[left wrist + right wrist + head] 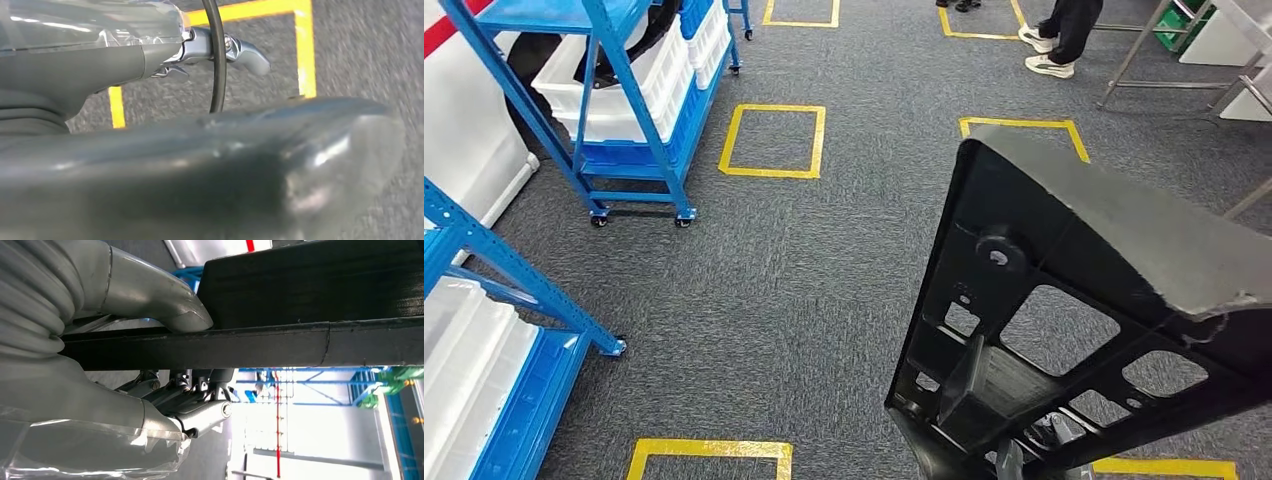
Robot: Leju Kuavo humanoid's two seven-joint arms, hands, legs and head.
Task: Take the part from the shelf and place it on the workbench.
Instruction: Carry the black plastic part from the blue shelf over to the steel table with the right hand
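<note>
Part (1064,300) in right hand (165,365), bins (624,90) on shelf (639,150)

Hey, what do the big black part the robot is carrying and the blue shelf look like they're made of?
The black part looks like moulded plastic: matte, with ribs, cut-out windows and a rough edge. The right hand grips its edge. The blue shelf looks like painted metal: thin angled struts on small casters.
</note>
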